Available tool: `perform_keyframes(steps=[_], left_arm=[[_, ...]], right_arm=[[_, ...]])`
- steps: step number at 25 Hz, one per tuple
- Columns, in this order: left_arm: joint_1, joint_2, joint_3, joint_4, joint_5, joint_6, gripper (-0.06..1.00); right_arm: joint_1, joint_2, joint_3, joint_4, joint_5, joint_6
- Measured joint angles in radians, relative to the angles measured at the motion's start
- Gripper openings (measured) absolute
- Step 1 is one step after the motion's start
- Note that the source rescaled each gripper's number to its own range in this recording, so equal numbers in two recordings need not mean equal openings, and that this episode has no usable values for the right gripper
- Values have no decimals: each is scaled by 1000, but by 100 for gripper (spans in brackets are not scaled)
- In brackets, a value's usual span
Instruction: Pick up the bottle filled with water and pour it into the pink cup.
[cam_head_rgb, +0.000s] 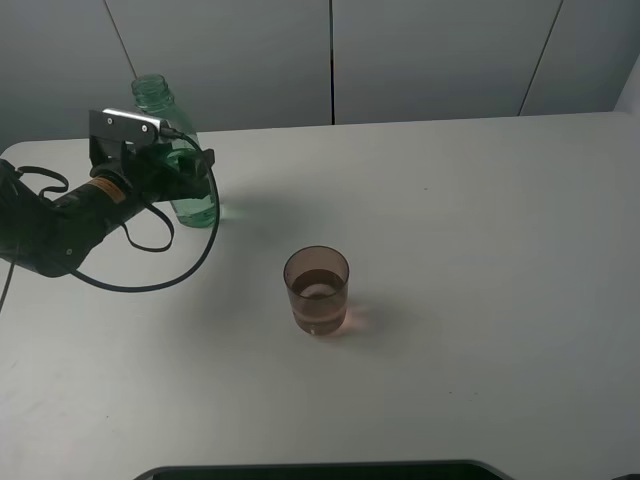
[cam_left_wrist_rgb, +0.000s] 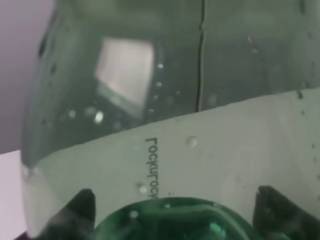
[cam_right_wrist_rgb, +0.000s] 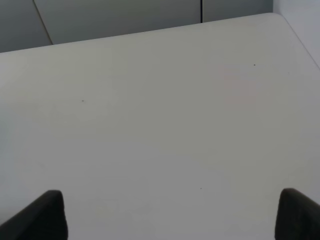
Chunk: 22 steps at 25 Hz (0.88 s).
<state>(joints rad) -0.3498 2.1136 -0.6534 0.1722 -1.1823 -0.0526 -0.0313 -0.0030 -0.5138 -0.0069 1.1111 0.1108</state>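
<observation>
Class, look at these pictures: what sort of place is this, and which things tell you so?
Probably a robot test bench: a bare white table, plain grey wall panels, and just a bottle and pink cup.

Lab-like test space, bare white table (cam_head_rgb: 480, 220), grey wall panels (cam_head_rgb: 430, 55)

One bottle (cam_head_rgb: 170, 150), one pink cup (cam_head_rgb: 316, 290) (both upright), one table (cam_head_rgb: 480, 250).
</observation>
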Motion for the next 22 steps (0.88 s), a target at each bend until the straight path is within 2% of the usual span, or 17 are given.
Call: perform_keyframes(steps=[1, 2, 3, 4, 9, 16, 22], left_arm=[[0, 0, 0, 10, -3, 1, 40], [0, 0, 0, 15, -14, 1, 68], [0, 0, 0, 20, -19, 1, 81], [0, 0, 0, 25, -23, 1, 86], [0, -17, 0, 45, -21, -1, 91], [0, -164, 0, 63, -15, -36, 90], [0, -322, 0, 70, 54, -72, 91]], right_arm=[[0, 0, 0, 0, 0, 0], [0, 0, 0, 0, 0, 0], [0, 0, 0, 0, 0, 0], [0, 0, 0, 0, 0, 0], [0, 0, 0, 0, 0, 0], [0, 0, 0, 0, 0, 0], [0, 0, 0, 0, 0, 0]])
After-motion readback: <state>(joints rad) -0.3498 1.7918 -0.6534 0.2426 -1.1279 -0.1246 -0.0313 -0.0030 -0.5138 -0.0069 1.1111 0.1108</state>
